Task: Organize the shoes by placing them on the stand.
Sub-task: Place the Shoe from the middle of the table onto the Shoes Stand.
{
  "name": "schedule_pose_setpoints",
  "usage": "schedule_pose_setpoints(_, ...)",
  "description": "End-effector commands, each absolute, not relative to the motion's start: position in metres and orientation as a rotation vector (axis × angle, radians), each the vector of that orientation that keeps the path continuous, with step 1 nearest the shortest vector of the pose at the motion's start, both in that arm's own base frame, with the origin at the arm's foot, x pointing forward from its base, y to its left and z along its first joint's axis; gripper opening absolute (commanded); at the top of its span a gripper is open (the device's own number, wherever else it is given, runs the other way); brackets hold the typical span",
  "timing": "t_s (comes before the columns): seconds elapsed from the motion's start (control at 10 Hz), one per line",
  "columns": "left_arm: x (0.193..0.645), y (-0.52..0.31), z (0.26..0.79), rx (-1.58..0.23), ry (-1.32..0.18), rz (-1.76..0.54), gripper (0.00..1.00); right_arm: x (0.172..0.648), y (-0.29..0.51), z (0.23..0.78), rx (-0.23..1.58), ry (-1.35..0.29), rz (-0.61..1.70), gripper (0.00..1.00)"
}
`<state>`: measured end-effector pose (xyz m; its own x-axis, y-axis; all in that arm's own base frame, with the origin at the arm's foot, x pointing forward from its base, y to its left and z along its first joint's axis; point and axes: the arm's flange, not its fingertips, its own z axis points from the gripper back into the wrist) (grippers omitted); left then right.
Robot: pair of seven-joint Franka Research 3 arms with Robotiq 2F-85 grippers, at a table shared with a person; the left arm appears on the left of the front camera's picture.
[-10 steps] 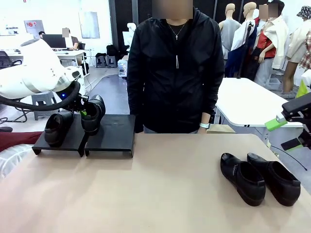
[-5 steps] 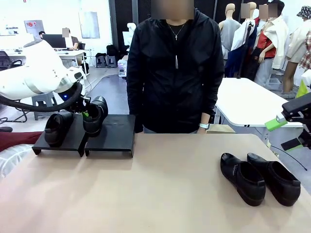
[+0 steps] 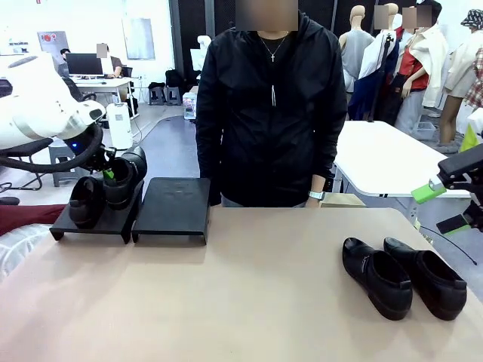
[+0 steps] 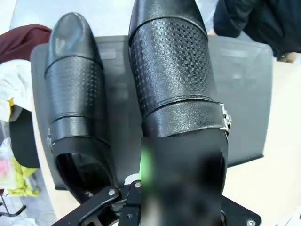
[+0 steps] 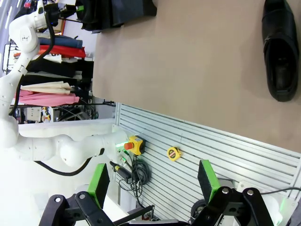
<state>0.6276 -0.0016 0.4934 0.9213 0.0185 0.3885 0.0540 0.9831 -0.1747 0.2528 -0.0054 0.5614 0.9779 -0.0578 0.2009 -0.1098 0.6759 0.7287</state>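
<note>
**Front view, left to right.** The left arm (image 3: 38,113) reaches over the stand's left section (image 3: 94,228). One shoe (image 3: 85,202) sits on that section with its heel toward the robot. Just beside it, on its right, is the held shoe (image 3: 124,181), gripped at the heel rim by the left tool (image 3: 112,173), whose jaws are narrow and clamped on the leather. Whether the held shoe's sole rests on the section cannot be told. The right section (image 3: 177,205) touches the left one at the table's (image 3: 226,302) far edge. A person (image 3: 272,105) stands behind the table, at centre. Two shoes (image 3: 377,277) lie side by side on the table at right, well apart from the stand. The right tool (image 3: 441,207) hangs above and beyond them, jaws wide and holding nothing.

**Left wrist view.** The held shoe (image 4: 174,80) lies parallel to the placed one (image 4: 75,89), both toes pointing away.

**Right wrist view.** The green fingers (image 5: 99,186) are spread wide, and one shoe (image 5: 281,61) lies on the table.
</note>
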Motion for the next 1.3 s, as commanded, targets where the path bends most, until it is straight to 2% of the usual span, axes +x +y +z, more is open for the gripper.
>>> schedule_pose_setpoints(0.0, 0.629, -0.001, 0.484, -0.116, -0.414, -0.053, 0.0, 0.256, -0.006, 0.565, 0.86, -0.229, 0.054, 1.0)
schedule_pose_setpoints(0.4, 0.637, -0.009, 0.458, -0.011, -0.337, -0.049, 0.0, 0.256, -0.006, 0.565, 0.86, -0.229, 0.054, 1.0)
schedule_pose_setpoints(0.5, 0.639, -0.01, 0.458, -0.004, -0.326, -0.032, 0.3, 0.256, -0.006, 0.565, 0.86, -0.229, 0.054, 1.0)
schedule_pose_setpoints(0.6, 0.639, -0.01, 0.457, -0.004, -0.323, -0.037, 0.88, 0.256, -0.006, 0.565, 0.86, -0.229, 0.054, 1.0)
schedule_pose_setpoints(0.7, 0.639, -0.01, 0.458, -0.013, -0.328, -0.029, 1.0, 0.256, -0.006, 0.565, 0.86, -0.229, 0.054, 1.0)
schedule_pose_setpoints(1.0, 0.617, -0.011, 0.502, -0.086, -0.406, -0.04, 1.0, 0.256, -0.006, 0.565, 0.86, -0.229, 0.054, 1.0)
schedule_pose_setpoints(1.2, 0.564, 0.001, 0.56, -0.217, -0.394, -0.105, 1.0, 0.256, -0.006, 0.565, 0.86, -0.229, 0.054, 1.0)
